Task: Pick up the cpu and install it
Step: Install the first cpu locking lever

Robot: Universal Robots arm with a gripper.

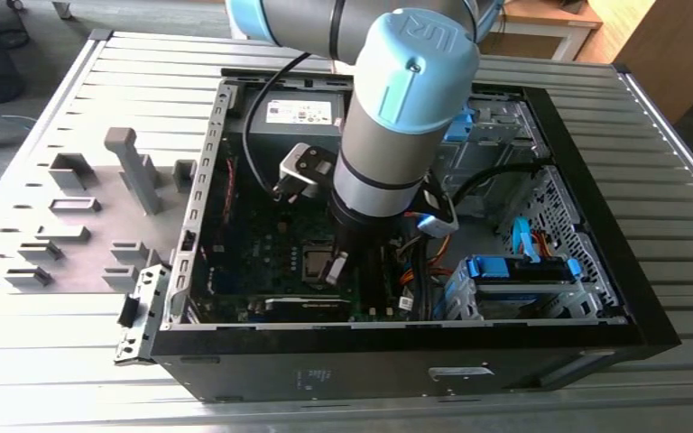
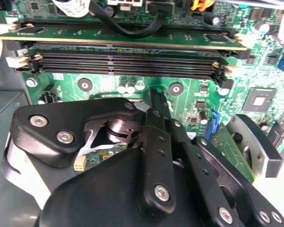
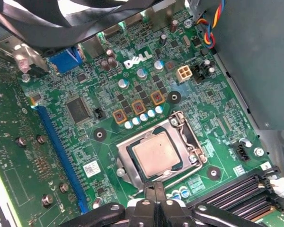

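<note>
First wrist view: fingers (image 3: pixel 155 189) pressed narrow, just above the seated cpu (image 3: pixel 155 152).

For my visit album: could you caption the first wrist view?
The cpu sits in its motherboard socket, the end effector just beside it.

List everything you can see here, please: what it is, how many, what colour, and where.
Computer case: one, black, open on the slatted table.
Circuit board: one, green, inside the case.
Chip: one, silvery, lying in the metal-framed socket on the board.
Memory slots: several, black, along the board.
Long slot: one, blue, on the board.
Power box: one, grey, at the case's far side.
Drive brackets: blue, exterior view's right.
Holder blocks: several, grey, on the table, exterior view's left.
Arm: one, grey and light blue, reaching into the case.
Gripper: black, beside the socket.
</note>
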